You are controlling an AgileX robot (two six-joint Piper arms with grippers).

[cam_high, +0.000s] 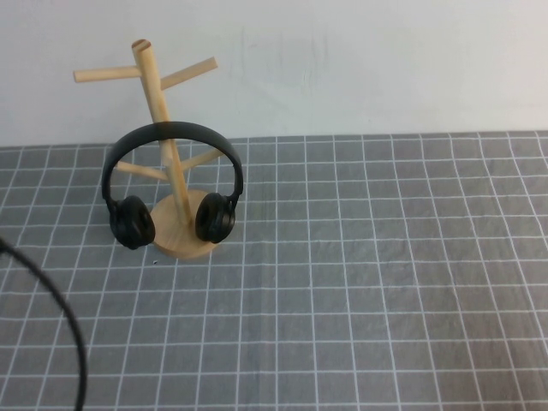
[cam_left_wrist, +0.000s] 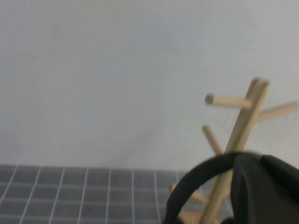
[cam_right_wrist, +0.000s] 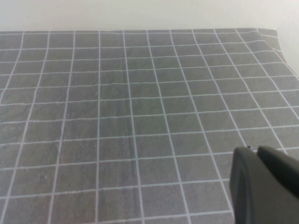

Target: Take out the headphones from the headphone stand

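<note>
The headphones [cam_high: 174, 184] are hanging on the wooden stand [cam_high: 163, 128] at about ten o'clock on the grey checked mat [cam_high: 385, 274], the headband looping over a peg and both ear cups dangling just above the round base. The band is arching crosswise, left to right. Neither arm is showing from above. The left gripper [cam_left_wrist: 266, 191] is hovering close, with the stand straight ahead of it, so it looks the nearer one; the right gripper [cam_right_wrist: 266, 186] is facing bare mat. Open or closed, I cannot tell for either.
</note>
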